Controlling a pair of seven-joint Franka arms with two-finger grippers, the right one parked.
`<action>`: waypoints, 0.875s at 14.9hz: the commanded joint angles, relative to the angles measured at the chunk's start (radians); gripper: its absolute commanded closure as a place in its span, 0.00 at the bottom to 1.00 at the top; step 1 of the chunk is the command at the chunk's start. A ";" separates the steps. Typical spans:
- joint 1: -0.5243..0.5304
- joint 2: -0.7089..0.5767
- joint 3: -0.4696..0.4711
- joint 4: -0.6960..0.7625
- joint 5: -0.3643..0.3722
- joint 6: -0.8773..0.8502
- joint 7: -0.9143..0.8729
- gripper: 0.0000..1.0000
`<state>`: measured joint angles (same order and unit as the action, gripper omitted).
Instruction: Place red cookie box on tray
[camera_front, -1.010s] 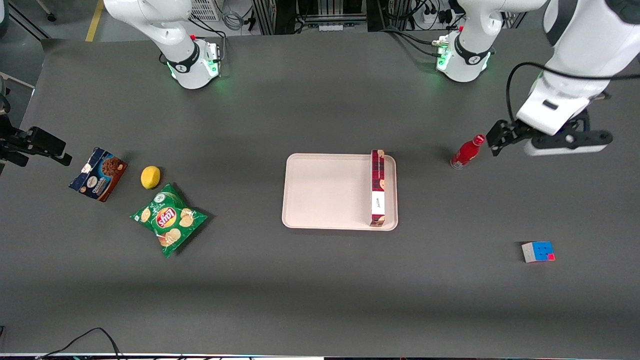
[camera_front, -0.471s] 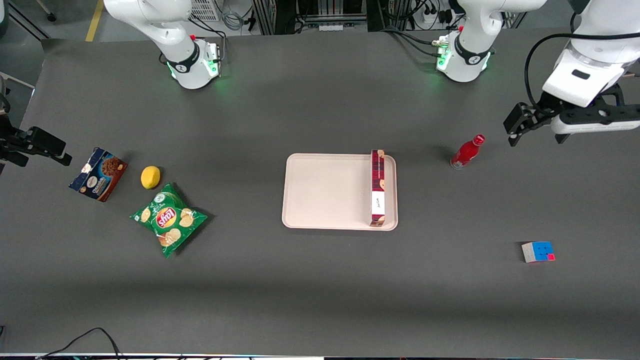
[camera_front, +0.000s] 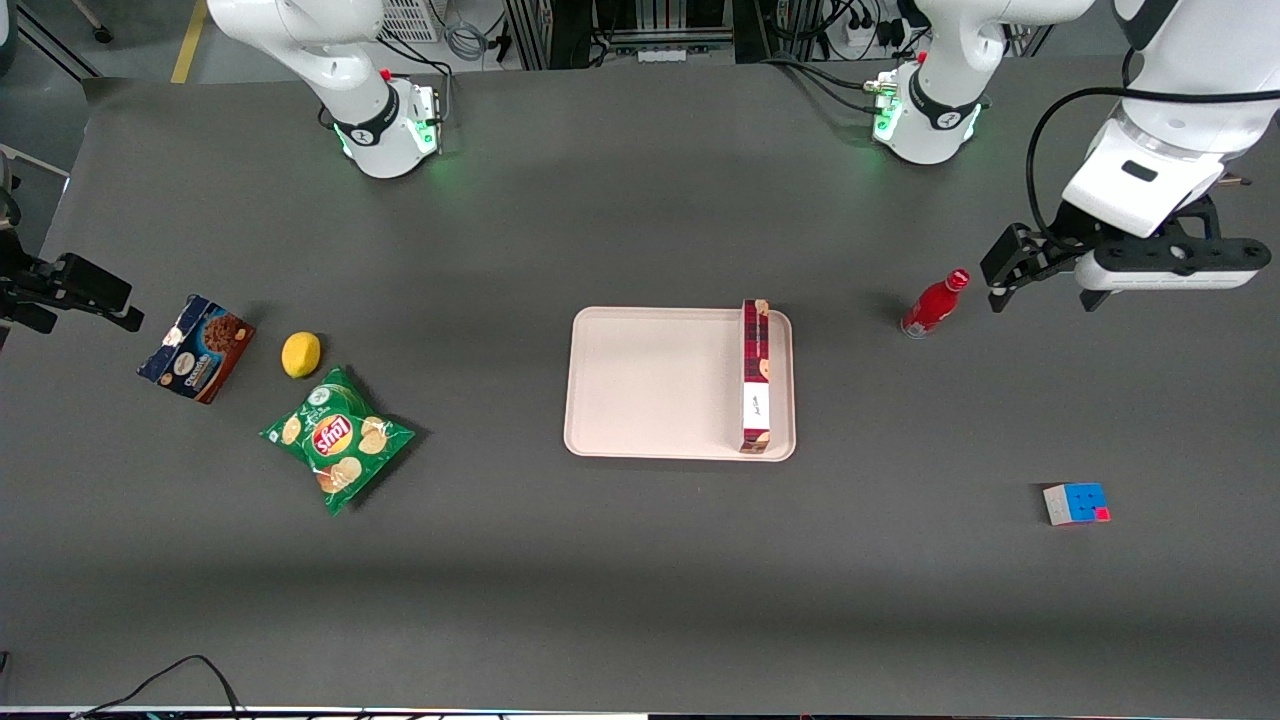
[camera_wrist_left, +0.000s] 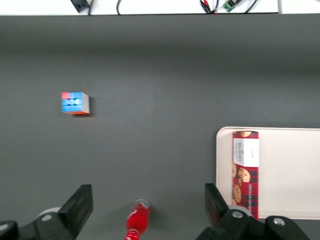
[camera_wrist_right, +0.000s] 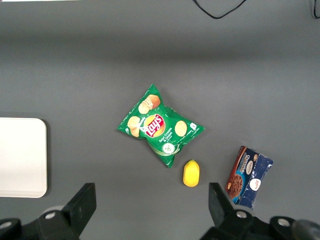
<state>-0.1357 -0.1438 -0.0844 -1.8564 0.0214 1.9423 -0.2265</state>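
Note:
The red cookie box (camera_front: 756, 375) (camera_wrist_left: 245, 172) stands on its long narrow side on the pale pink tray (camera_front: 650, 385) (camera_wrist_left: 290, 170), along the tray edge nearest the working arm. Nothing holds it. My gripper (camera_front: 1045, 283) (camera_wrist_left: 147, 206) hovers above the table toward the working arm's end, well apart from the box and tray. It is open wide with nothing between its fingers; a small red bottle shows on the table below it.
The red bottle (camera_front: 935, 303) (camera_wrist_left: 138, 220) stands between tray and gripper. A colour cube (camera_front: 1076, 503) (camera_wrist_left: 75, 103) lies nearer the front camera. Toward the parked arm's end lie a green chips bag (camera_front: 338, 438), a lemon (camera_front: 301, 354) and a blue-and-brown cookie box (camera_front: 197, 347).
My gripper rose a little, with only a slight level shift. The red cookie box has stayed put on the tray.

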 joint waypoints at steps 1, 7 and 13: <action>-0.001 0.076 0.017 0.067 -0.057 -0.009 0.033 0.00; 0.031 0.127 0.068 0.103 -0.047 -0.026 0.070 0.00; 0.149 0.125 -0.023 0.103 -0.049 -0.029 0.099 0.00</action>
<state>-0.0325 -0.0223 -0.0666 -1.7744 -0.0168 1.9352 -0.1557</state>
